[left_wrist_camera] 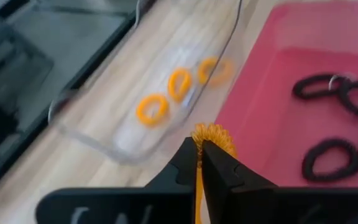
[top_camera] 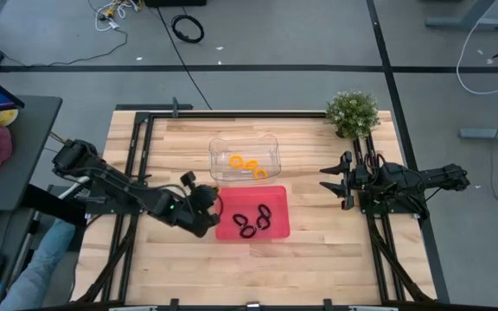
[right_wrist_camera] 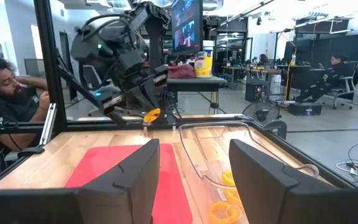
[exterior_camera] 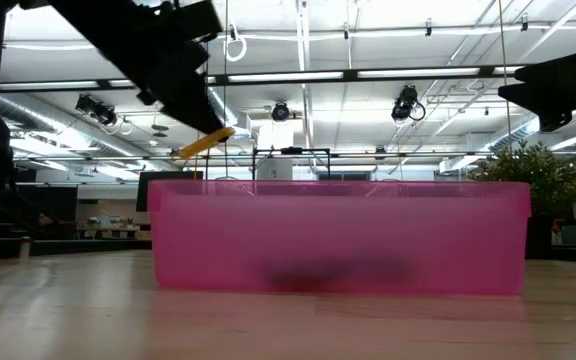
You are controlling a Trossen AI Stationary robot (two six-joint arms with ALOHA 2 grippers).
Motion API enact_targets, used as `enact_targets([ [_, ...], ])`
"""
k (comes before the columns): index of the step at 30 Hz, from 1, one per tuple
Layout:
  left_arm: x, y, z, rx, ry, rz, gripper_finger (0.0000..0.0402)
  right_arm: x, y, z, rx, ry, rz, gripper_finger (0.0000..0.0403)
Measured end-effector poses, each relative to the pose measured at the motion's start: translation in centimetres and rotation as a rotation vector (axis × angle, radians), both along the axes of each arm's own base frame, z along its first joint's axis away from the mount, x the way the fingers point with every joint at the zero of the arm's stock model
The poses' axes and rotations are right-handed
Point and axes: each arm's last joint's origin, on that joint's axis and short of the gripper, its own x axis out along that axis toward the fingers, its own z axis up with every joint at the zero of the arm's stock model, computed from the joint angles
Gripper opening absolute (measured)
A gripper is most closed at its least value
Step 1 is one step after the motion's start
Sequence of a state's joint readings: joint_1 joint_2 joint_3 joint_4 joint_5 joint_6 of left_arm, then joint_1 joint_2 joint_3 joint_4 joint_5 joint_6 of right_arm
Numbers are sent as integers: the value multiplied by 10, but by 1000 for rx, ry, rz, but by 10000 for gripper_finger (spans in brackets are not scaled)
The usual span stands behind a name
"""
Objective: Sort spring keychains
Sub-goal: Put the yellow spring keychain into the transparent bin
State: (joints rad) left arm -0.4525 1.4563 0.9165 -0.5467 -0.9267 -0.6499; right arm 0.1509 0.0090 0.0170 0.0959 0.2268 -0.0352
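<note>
The left end effector [left_wrist_camera: 199,163] is clenched on an orange keychain [left_wrist_camera: 214,138], held in the air above the desk [top_camera: 318,259], by the red tray's [top_camera: 277,231] edge nearest the clear tray [top_camera: 215,151]. Three orange keychains [top_camera: 247,164] lie in the clear tray and four black keychains [top_camera: 255,221] in the red one. The right end effector [top_camera: 334,180] hangs released beside the plant [top_camera: 353,112].

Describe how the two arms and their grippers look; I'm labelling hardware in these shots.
Both arms are dark, nearly black, built of jointed segments. The left gripper has two slim, dark, wedge-shaped fingers tapering to points. The right gripper shows two broad, flat, dark grey fingers with slanted tips. A small green light glows on the left arm.
</note>
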Motion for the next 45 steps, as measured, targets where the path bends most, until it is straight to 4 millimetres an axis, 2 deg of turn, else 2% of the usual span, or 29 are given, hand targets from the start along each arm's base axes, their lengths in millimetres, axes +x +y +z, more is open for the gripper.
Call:
enact_targets([
  [4,16,9,7,44,-28,-57,5,0,0,0,0,0,0,198],
  [9,38,27,18,6,-76,-190,7,0,0,0,0,0,0,198],
  [16,53,52,25,25,-121,-336,8,0,0,0,0,0,0,198],
  [31,54,124,11,-27,-142,-408,12,0,0,0,0,0,0,198],
  [40,52,148,10,-67,-149,-460,15,0,0,0,0,0,0,198],
  [45,50,154,9,-82,-142,-461,12,0,0,0,0,0,0,198],
])
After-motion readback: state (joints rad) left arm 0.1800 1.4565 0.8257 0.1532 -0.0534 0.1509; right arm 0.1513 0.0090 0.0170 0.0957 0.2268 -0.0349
